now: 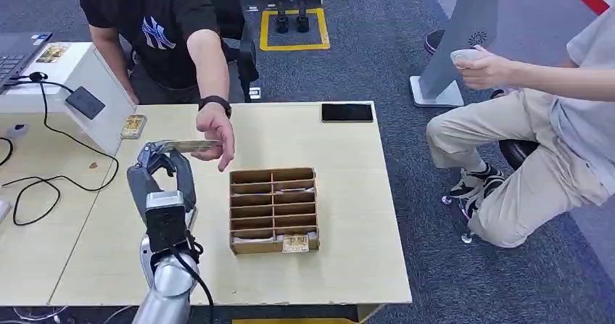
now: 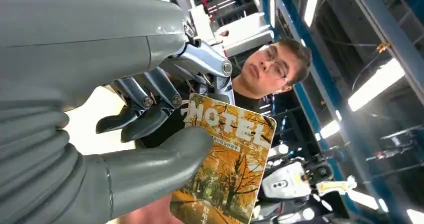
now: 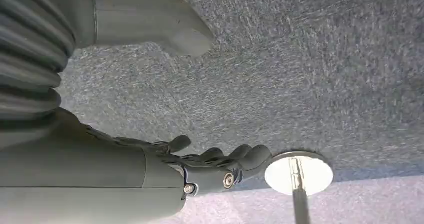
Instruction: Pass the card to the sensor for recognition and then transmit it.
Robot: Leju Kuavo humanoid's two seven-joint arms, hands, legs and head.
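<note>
On the table (image 1: 348, 266), a divided box (image 1: 274, 209) sits centre, a phone (image 1: 347, 112) behind it at the far edge.

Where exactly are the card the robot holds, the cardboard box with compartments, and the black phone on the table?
card (image 2: 227, 164): left wrist view, middle of its printed autumn-tree face.
cardboard box (image 1: 274, 173): head view, its far rim.
black phone (image 1: 347, 112): head view, centre of its dark screen.

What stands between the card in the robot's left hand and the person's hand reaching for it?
Nothing visible. The left hand holds the card above the table, and the person's hand already reaches the card's far end.
</note>
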